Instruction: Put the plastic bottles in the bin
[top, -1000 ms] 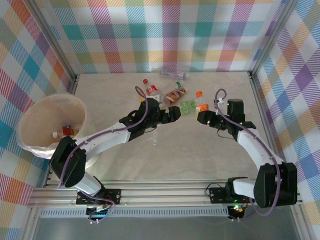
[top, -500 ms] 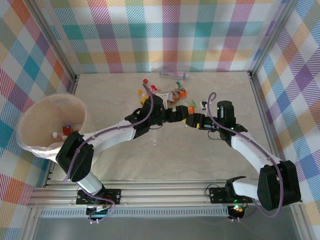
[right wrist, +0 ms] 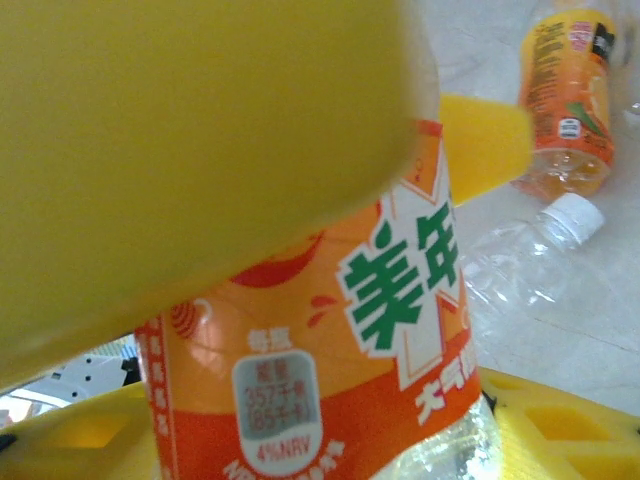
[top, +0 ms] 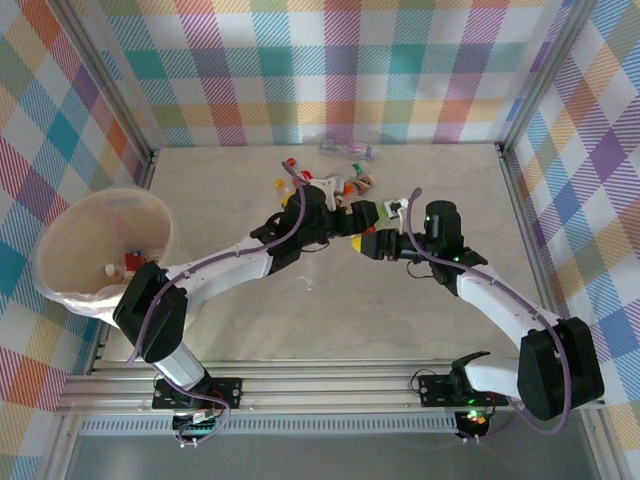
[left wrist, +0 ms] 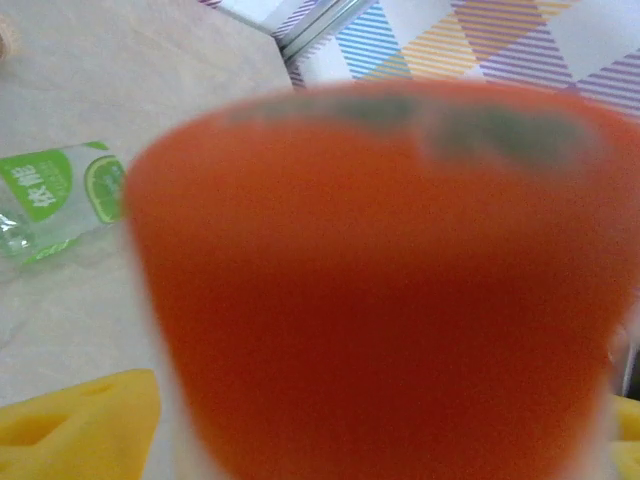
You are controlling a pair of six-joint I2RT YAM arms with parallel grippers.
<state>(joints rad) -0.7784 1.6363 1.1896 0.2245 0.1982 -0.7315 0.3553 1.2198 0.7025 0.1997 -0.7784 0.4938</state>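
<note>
The two arms meet over the middle of the table (top: 420,320). The left gripper (top: 352,215) and the right gripper (top: 365,243) are almost touching there. In the right wrist view the right jaws are clamped on an orange-labelled bottle (right wrist: 330,330), which stands upright between the two yellow fingers at the bottom of the picture. A big yellow blurred shape (right wrist: 180,130) covers the top of this bottle; it is perhaps a finger of the other gripper, but it is too much out of focus to be sure. In the left wrist view a blurred orange-red mass (left wrist: 380,300) is very near the camera, with a yellow fingertip (left wrist: 80,420) at the lower left. The left jaws do not yet press on something and still stand apart. A green-labelled bottle (left wrist: 60,195) lies on the table beside it. Behind the grippers the other plastic bottles (top: 330,180) lie in a loose group near the far wall, among them a second orange bottle (right wrist: 570,100) and a clear bottle with white cap (right wrist: 520,265). The bin (top: 90,225) stands at the left edge, well apart from the grippers, tilted toward the camera, with a few bottles (top: 125,265) inside at the bottom.
</note>
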